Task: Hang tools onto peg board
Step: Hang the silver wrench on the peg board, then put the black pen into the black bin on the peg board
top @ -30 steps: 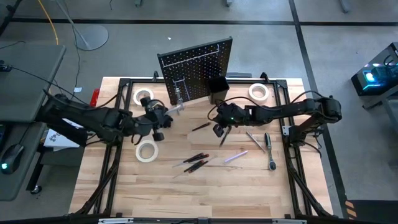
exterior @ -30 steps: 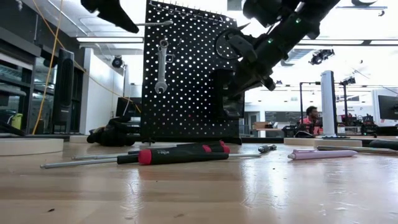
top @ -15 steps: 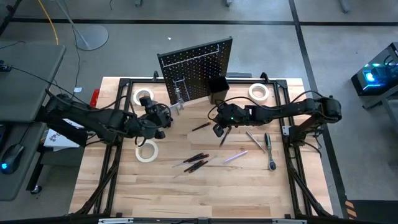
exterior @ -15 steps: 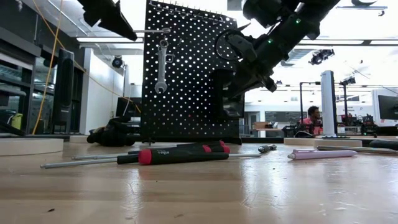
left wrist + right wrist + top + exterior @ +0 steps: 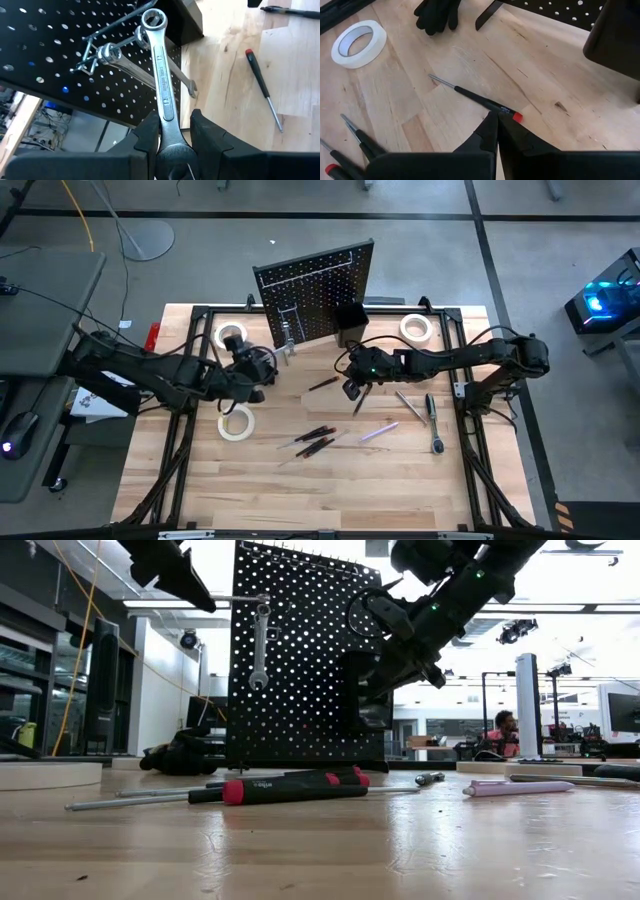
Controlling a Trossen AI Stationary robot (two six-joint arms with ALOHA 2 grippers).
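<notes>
Clamped between the dark fingers of the left gripper (image 5: 171,145) is a silver wrench (image 5: 163,80), held by its lower shank with its ring end raised toward the peg board (image 5: 60,55). The wrench is flat, polished metal with a round closed eye at the tip. That eye is seen just beside a thin wire hook (image 5: 107,30) standing out from the board, where a second wrench (image 5: 140,70) already hangs; whether the eye is on the hook cannot be told. The peg board is an upright black panel, matte and dotted with even rows of small round holes, set at the far edge of the table (image 5: 400,480), with a small black bin (image 5: 350,320) fixed to its front.

The right gripper (image 5: 497,131) is pressed together with nothing held, hovering over the light wooden table near the bin, above a slim screwdriver with a dark handle and red tip (image 5: 485,102). A white tape roll (image 5: 236,423) lies near the left arm, two more (image 5: 230,336) (image 5: 416,328) near the far corners. Dark-and-red screwdrivers (image 5: 315,438), a purple pen (image 5: 378,431) and a ratchet (image 5: 433,420) lie across the middle.
</notes>
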